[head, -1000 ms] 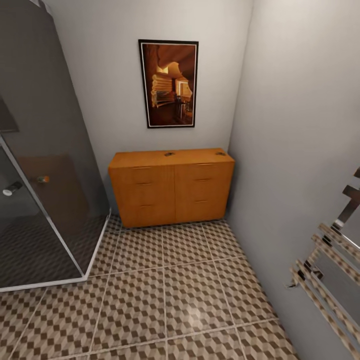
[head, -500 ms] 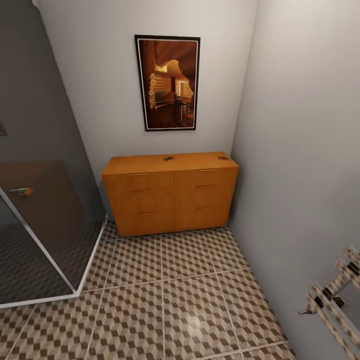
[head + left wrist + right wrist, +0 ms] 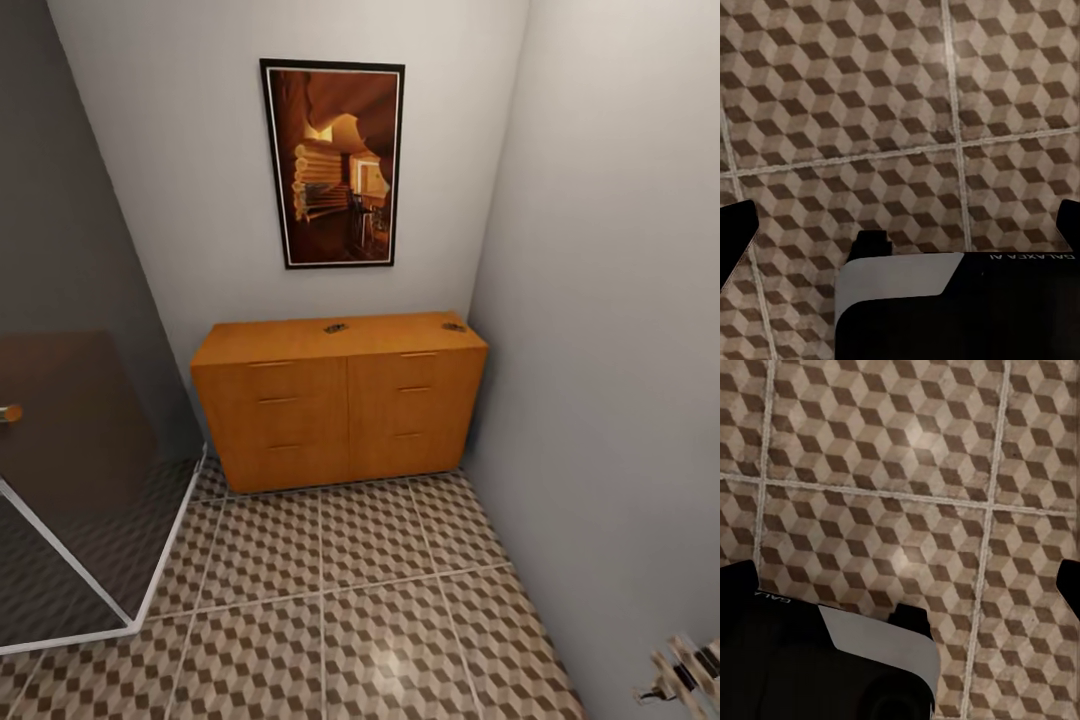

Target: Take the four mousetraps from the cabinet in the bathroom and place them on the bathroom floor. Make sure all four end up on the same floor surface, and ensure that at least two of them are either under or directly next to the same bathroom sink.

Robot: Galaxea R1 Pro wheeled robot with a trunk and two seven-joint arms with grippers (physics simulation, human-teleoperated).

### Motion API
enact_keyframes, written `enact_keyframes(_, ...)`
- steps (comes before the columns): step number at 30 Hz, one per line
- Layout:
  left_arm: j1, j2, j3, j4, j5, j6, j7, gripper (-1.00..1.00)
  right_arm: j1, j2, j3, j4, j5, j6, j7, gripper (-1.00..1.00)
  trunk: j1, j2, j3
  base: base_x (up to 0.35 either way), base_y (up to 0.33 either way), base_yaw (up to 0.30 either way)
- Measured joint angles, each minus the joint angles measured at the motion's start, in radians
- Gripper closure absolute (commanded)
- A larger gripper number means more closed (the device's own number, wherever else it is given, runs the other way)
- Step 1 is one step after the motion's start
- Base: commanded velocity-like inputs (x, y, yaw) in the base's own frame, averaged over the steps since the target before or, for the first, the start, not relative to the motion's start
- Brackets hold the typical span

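Left gripper (image 3: 900, 225) and right gripper (image 3: 900, 581) are each hanging over the bathroom floor (image 3: 330, 610), fingertips showing dark at the frame edges, spread wide apart and holding nothing. Beyond them, the cabinet (image 3: 340, 410) is standing against the far wall, in the corner beside the right-hand wall. Two mousetraps are lying on its flat top: one (image 3: 335, 327) near the middle, another (image 3: 454, 327) near the right end; they are too small for detail. A framed picture (image 3: 333, 165) is hanging above, and a glass shower enclosure (image 3: 70, 500) is standing at left.
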Motion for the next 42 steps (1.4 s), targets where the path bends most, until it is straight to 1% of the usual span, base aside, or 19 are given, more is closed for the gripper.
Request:
enact_keyframes(16,0.0,0.0,0.0,0.0,0.0,-0.001,0.0,-1.0,0.0,0.003,0.001,0.0,0.003,0.0,0.0,-1.0,0.0,0.0,0.0,0.333,0.0,0.0)
enact_keyframes(20,0.0,0.0,0.0,-0.001,0.0,-0.004,0.001,-1.0,0.0,0.005,0.0,0.0,0.003,-0.001,0.0,-1.0,0.001,0.0,0.0,0.016,0.0,0.0)
enact_keyframes(21,0.0,0.001,0.0,0.0,0.001,-0.004,0.001,-1.0,0.0,0.01,0.001,-0.001,0.005,-0.001,0.0,-1.0,0.001,0.0,0.0,0.002,0.0,0.0)
enact_keyframes(25,0.0,0.002,0.0,0.001,0.001,-0.006,0.001,-1.0,0.0,0.014,0.005,-0.001,0.008,0.0,-0.001,-1.0,0.001,0.0,0.0,0.001,0.0,0.0)
enact_keyframes(32,0.0,0.003,0.002,0.002,0.005,-0.011,0.001,-1.0,-0.014,0.013,0.001,-0.016,0.005,0.003,-0.007,-1.0,0.001,0.0,0.0,0.0,0.0,0.0)
enact_keyframes(36,0.0,0.004,0.004,0.002,0.004,-0.011,0.003,-1.0,-0.034,0.013,-0.001,-0.061,0.001,0.019,-0.019,-1.0,0.001,0.0,0.0,0.0,0.0,0.0)
enact_keyframes(39,0.0,0.013,0.005,0.0,0.004,-0.006,0.005,-1.0,-0.044,0.015,-0.002,-0.095,0.004,0.055,-0.041,-1.0,0.001,0.0,0.0,0.0,0.0,0.0)
enact_keyframes(40,-0.002,0.018,0.006,-0.001,0.004,-0.005,0.005,-1.0,-0.046,0.015,-0.003,-0.104,0.004,0.068,-0.049,-1.0,0.001,0.0,0.0,0.0,0.0,0.0)
enact_keyframes(41,-0.009,0.029,0.008,-0.004,0.006,-0.003,0.004,-1.0,-0.055,0.015,-0.002,-0.137,0.006,0.117,-0.077,-1.0,0.001,0.0,0.0,0.0,0.0,0.0)
enact_keyframes(42,-0.012,0.032,0.009,-0.005,0.007,-0.002,0.004,-1.0,-0.059,0.014,-0.003,-0.153,0.006,0.138,-0.086,-1.0,0.001,0.0,0.0,0.0,0.0,0.0)
